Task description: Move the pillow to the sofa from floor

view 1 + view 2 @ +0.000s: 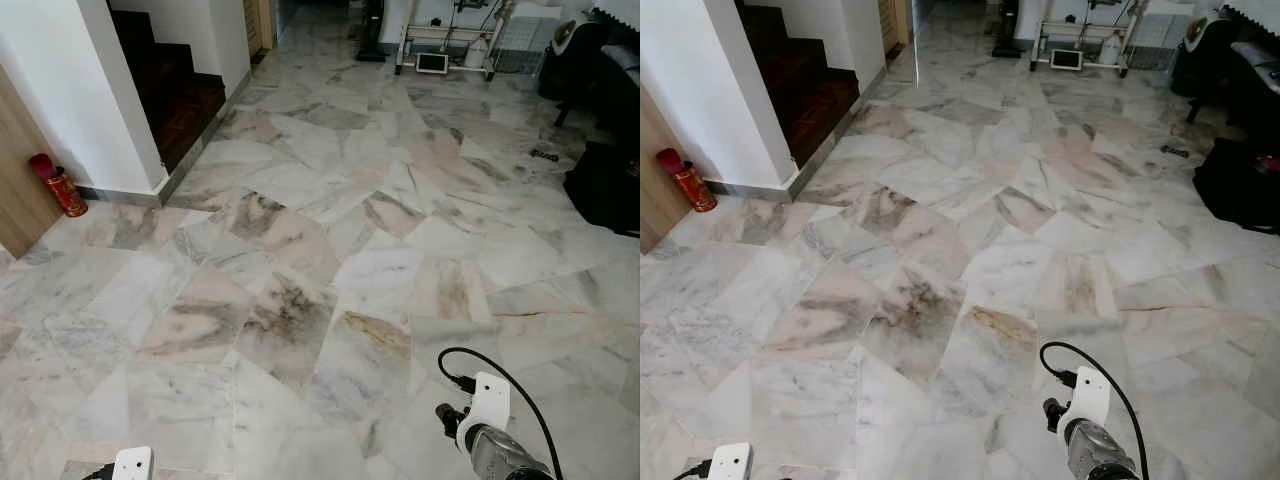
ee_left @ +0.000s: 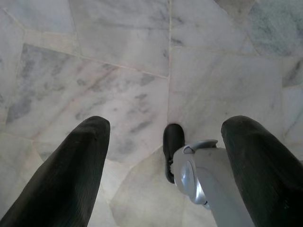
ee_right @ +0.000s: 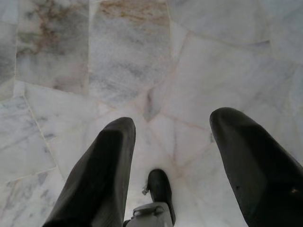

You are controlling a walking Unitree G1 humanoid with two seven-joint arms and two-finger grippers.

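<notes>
A marble floor (image 1: 330,270) spreads ahead of me. My left arm (image 1: 130,465) hangs low at the bottom left and my right arm (image 1: 490,425) at the bottom right, both pointing down. In the left wrist view the left gripper (image 2: 165,125) is open, its black fingers (image 2: 75,170) wide apart over bare tiles, with my own silver leg (image 2: 196,177) and black foot (image 2: 173,144) below. The right gripper (image 3: 173,120) is open too, with nothing between its fingers (image 3: 102,175) but floor and my foot (image 3: 160,189).
A white wall corner (image 1: 110,110) and dark wooden stairs (image 1: 170,85) stand at the left, with a red canister (image 1: 60,185) by a wooden panel (image 1: 15,180). Black furniture (image 1: 605,185) lines the right side. A metal rack (image 1: 445,45) stands far back.
</notes>
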